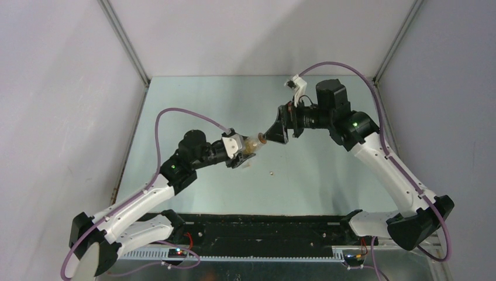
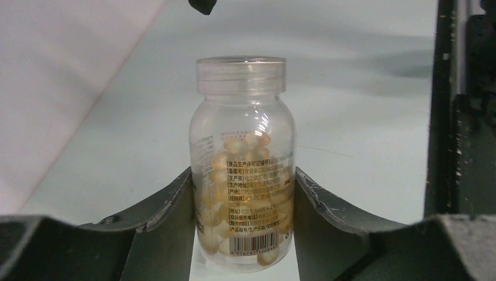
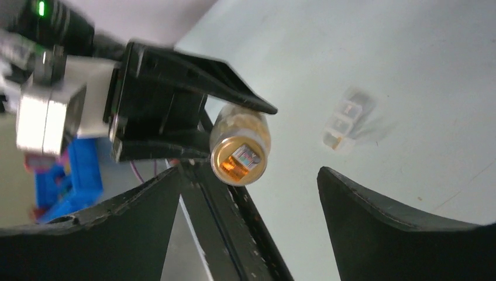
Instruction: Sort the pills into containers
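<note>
L gripper (image 2: 243,175) is clamped low on the body of the clear pill bottle (image 2: 243,111). It's holding it roughly sideways over the middle of the bench (image 1: 327,181), mouth aimed at the R gripper (image 3: 248,175). R is spread wide w/ nothing in it, just in front of the mouth. Cap looks still on in the left wrist view. Pills (image 2: 245,149) are inside the bottle, piled toward the gripped end. The white pill box (image 3: 348,123) sits on the bench near the middle, off to one side of the bottle and not under its mouth. There's also a pale speck (image 1: 272,172) toward the near edge. Could be a stray pill, too small to tell.

Imo the step is getting the cap off with R. To pour well after that, bring the mouth low over one compartment first. Then tip slowly so they come one or two at a time, not a dump. Compartments are small and round pills prob bounce and roll. Keep R out of the pour path, or use it to steady the box.
</note>
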Tool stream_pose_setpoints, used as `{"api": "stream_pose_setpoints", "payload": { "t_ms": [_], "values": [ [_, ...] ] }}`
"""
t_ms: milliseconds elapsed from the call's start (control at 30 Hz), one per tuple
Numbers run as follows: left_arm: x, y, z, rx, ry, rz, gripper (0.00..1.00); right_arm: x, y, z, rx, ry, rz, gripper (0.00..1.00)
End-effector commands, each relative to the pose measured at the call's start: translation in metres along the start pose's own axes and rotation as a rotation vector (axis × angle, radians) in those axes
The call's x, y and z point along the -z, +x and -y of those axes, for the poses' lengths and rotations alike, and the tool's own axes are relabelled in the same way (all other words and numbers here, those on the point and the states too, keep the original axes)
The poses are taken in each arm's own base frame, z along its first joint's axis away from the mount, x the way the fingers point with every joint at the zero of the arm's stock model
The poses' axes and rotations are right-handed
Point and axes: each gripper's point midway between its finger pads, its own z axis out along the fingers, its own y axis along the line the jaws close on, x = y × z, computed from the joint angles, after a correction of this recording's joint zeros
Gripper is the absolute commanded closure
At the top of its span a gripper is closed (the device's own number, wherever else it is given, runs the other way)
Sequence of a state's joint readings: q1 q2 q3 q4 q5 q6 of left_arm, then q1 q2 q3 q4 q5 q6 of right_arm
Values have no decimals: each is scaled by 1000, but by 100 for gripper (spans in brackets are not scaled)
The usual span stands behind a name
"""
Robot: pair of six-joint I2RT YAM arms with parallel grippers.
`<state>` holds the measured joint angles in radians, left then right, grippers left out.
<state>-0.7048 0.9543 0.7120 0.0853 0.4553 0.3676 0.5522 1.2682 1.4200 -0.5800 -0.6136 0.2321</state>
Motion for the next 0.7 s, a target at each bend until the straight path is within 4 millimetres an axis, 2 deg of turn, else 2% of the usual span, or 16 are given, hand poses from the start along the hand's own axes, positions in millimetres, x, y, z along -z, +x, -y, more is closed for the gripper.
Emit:
{"api": "stream_pose_setpoints", "payload": {
  "t_ms": [0,233,333,400,667],
  "values": [
    [-1,-21,10,-33,95,34,100,5,18,-19,264,-167,-82,9],
    [-2,-18,18,-40,156,12,100,-8,26,-20,316,-164,-105,9],
    [-3,-19,19,-45,166,17,100,-11,30,-19,323,-174,-118,20],
    [-4,-18,19,-50,171,13,100,-11,29,-19,341,-174,-116,23],
    [-3,-19,18,-67,172,9,100,-18,37,-14,332,-158,-150,23]
  ]
}}
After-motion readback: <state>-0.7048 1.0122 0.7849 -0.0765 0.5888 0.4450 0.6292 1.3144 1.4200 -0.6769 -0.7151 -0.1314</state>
